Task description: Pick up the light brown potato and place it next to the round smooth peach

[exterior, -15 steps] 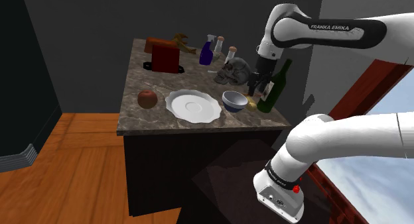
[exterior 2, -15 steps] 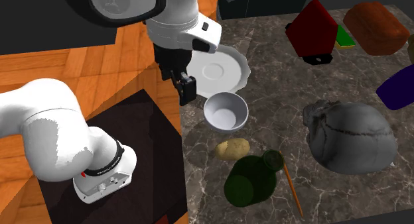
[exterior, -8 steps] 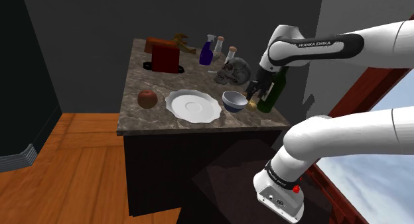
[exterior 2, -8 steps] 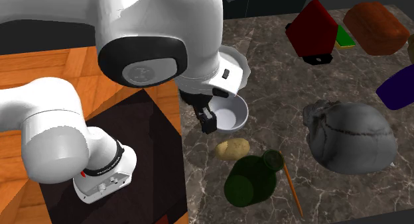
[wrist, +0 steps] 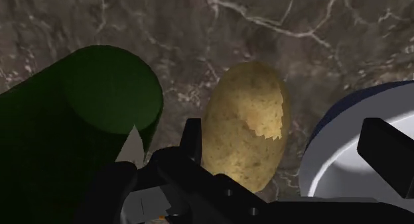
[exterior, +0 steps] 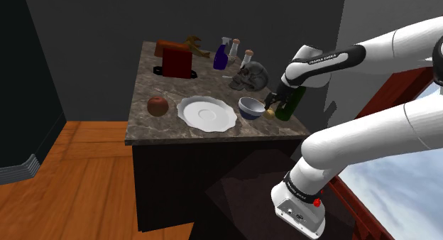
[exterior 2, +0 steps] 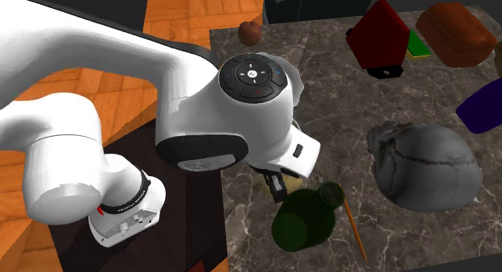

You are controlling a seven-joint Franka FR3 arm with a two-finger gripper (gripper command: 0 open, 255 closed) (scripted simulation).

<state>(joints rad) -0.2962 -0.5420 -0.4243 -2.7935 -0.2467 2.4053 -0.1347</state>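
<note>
The light brown potato (wrist: 244, 126) lies on the dark marble counter (exterior: 163, 126) between a green bottle (wrist: 73, 133) and a blue-and-white bowl (wrist: 355, 146). My gripper (wrist: 288, 146) is open and low over it, one finger (wrist: 192, 142) close beside the potato, the other finger (wrist: 388, 150) over the bowl's rim. In the shoulder view the gripper (exterior: 272, 104) sits right above the potato (exterior: 270, 111). The reddish-brown peach (exterior: 157, 106) rests near the counter's front left corner, also visible as the peach (exterior 2: 251, 31) in the second exterior view. There my arm covers the potato.
A white scalloped plate (exterior: 206, 113) lies between peach and bowl (exterior: 250, 107). A grey skull (exterior: 250, 77), a purple spray bottle (exterior: 221, 57) and a red toaster (exterior: 177, 61) stand farther back. The green bottle (exterior: 293, 96) is tight against the gripper.
The arm has swung from above the plate and bowl and come down, bringing the open gripper low around the potato between bowl and bottle. Nothing else moved.
</note>
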